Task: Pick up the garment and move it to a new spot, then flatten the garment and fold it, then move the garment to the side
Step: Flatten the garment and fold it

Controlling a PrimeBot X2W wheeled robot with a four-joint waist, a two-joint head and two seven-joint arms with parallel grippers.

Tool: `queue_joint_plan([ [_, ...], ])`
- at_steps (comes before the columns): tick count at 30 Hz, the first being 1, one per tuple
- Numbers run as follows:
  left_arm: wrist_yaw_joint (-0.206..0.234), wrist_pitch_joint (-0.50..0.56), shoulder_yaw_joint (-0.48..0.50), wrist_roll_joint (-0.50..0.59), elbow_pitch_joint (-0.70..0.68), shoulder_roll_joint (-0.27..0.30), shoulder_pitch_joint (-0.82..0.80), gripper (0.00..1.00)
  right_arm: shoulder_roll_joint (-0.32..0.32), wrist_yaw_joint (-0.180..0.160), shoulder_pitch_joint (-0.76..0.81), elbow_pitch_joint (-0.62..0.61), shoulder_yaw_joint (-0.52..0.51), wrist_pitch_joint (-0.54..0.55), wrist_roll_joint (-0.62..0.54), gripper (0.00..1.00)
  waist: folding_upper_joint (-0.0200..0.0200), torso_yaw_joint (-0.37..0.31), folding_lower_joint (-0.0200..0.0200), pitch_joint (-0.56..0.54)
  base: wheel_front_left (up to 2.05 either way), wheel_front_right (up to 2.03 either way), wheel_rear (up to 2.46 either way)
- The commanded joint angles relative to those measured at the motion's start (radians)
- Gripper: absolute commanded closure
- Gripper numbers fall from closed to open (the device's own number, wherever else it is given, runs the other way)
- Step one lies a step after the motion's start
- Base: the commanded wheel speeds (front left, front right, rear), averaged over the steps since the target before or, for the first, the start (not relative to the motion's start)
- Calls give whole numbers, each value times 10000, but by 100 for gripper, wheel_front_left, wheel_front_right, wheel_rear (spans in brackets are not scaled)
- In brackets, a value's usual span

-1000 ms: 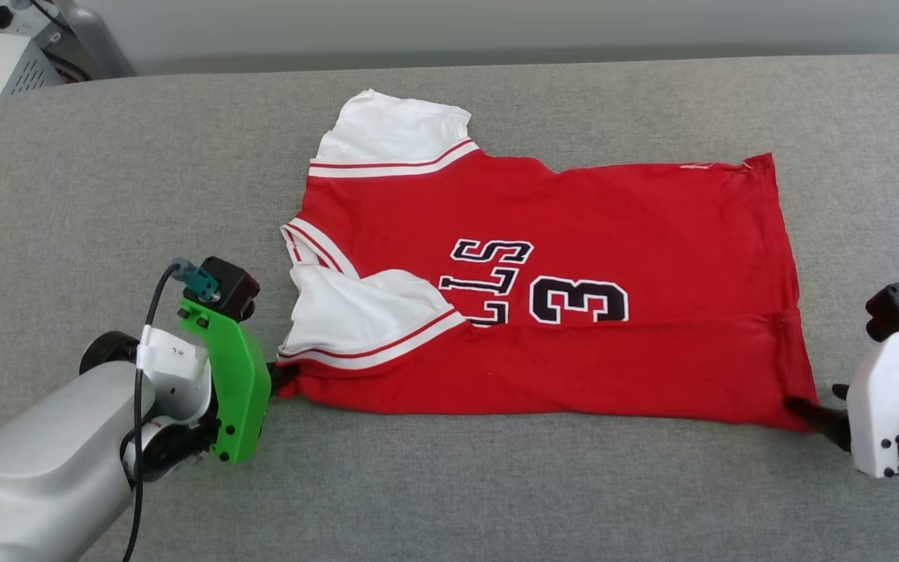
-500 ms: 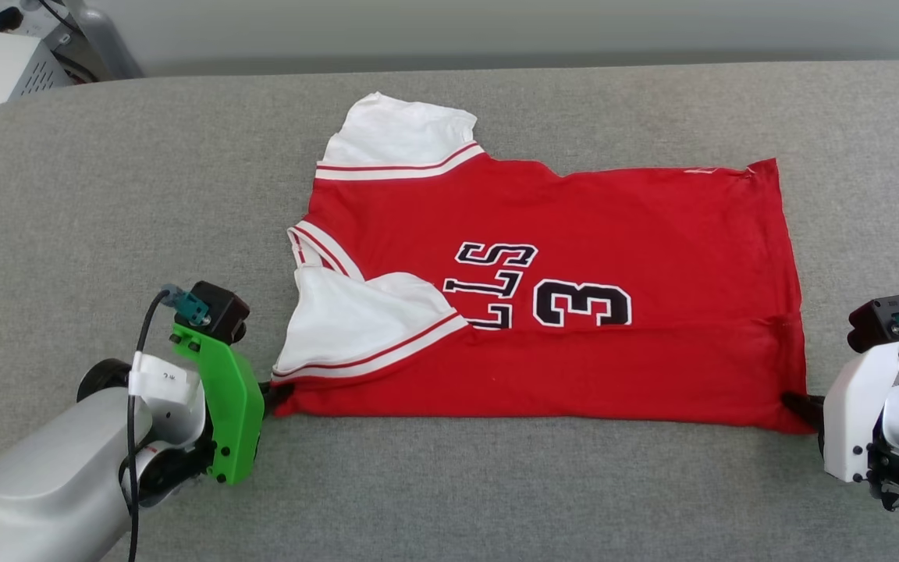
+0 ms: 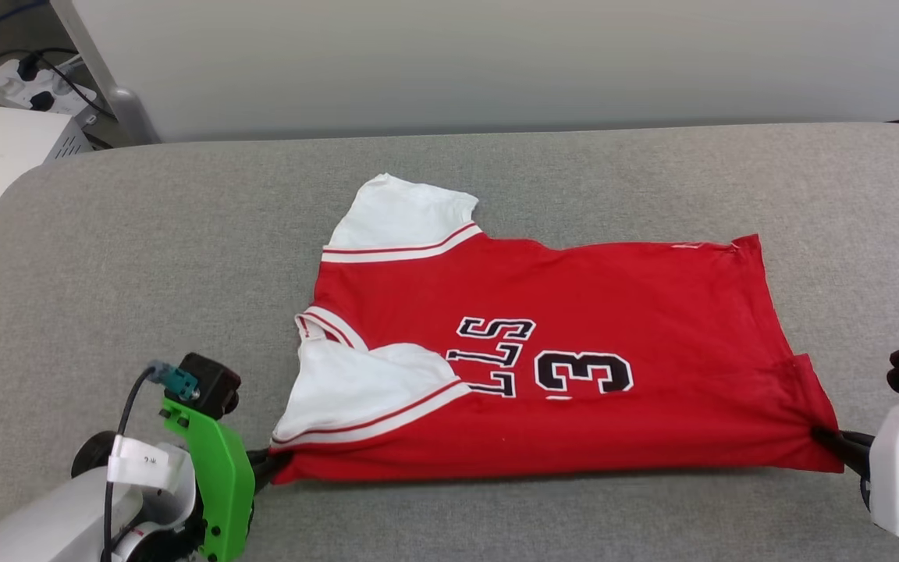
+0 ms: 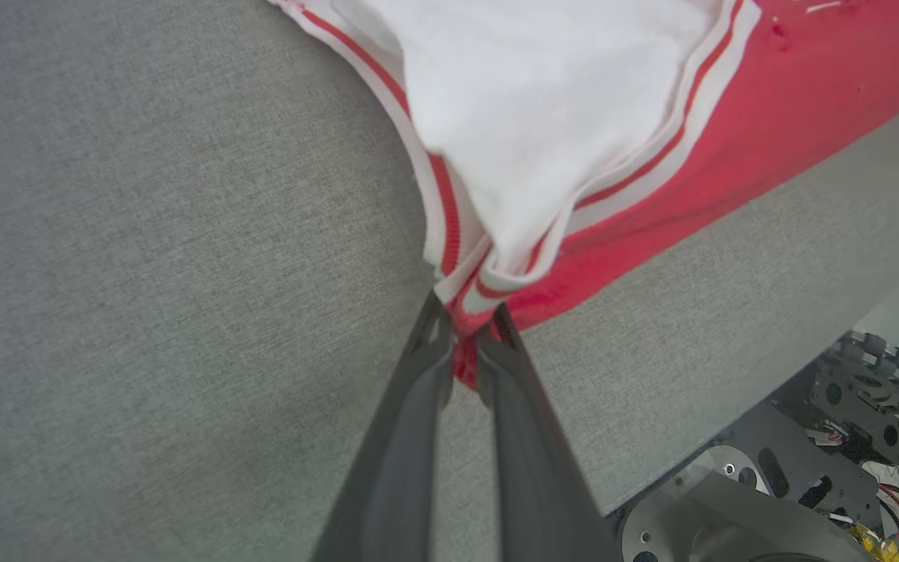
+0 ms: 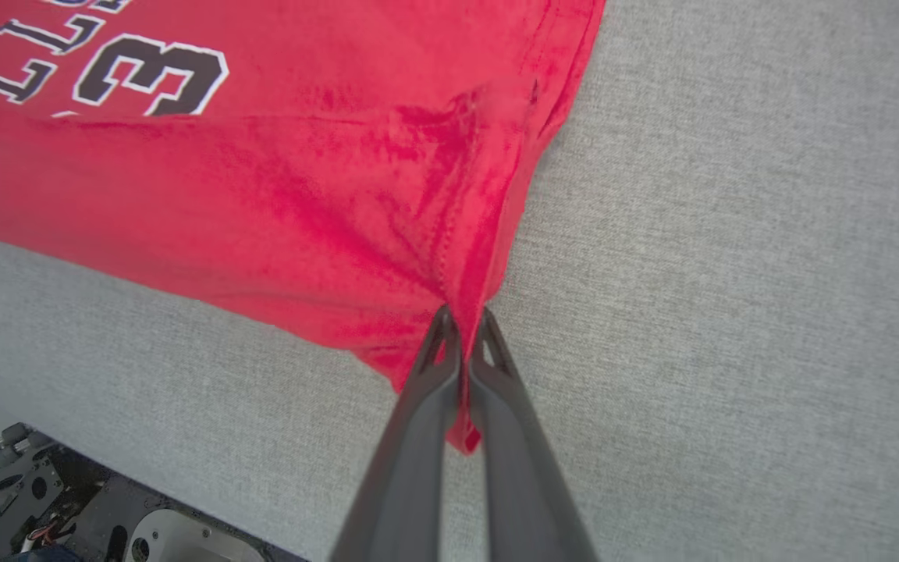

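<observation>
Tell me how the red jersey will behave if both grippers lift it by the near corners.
Probably floppy: the red jersey puckers into creases where the right gripper pinches its hem corner, so the middle would likely sag. Likely light: thin cloth bunches in the shut left gripper. The folded white sleeve may flop open when raised.

The garment (image 3: 574, 312) was soft, matt knit cloth, red in the body and white in the sleeves, with flat printed lettering. The covering (image 3: 145, 257) beneath the garment was grey woven fabric, coarse and matt. At the garment's near corners, the left gripper (image 4: 467, 312) and right gripper (image 5: 463, 316) had smooth, dark, dull-sheened fingers, apparently plastic. Left of the garment, a green bracket (image 3: 219, 484) was smooth, glossy plastic; right of it, a white bracket (image 3: 898, 468) likewise.
</observation>
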Motion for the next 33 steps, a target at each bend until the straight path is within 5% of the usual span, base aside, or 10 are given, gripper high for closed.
queue_joint_plan([
  [1,149,-18,-45,-121,-131,175,292,100,-132,-7,258,-135,-145,-2,78,100,0,17,0,-50,0,0,0],
  [9,527,-96,-196,-179,-450,152,747,100,34,-7,888,-373,-861,372,-263,100,0,-28,0,271,0,0,0],
  [19,275,-140,-310,-333,649,-387,839,100,836,-7,659,670,-651,149,-636,100,0,-37,0,632,0,0,0],
  [21,249,-248,-272,-325,786,-429,827,100,952,-7,626,854,-678,-61,-652,59,0,-20,0,592,0,0,0],
  [22,243,-338,-240,-306,812,-418,824,81,1018,-7,611,899,-711,-215,-651,12,0,-24,0,551,0,0,0],
  [23,254,-433,-218,-246,817,-381,815,57,1065,-7,597,905,-739,-334,-646,0,0,-35,0,505,0,0,0],
  [24,289,-554,-200,-132,800,-307,794,0,1099,-7,583,878,-782,-514,-668,0,0,-44,0,450,0,0,0],
  [33,780,-1793,812,337,-724,770,146,0,1473,-7,681,231,-2207,-3100,-1769,0,0,-164,0,68,0,0,0],
])
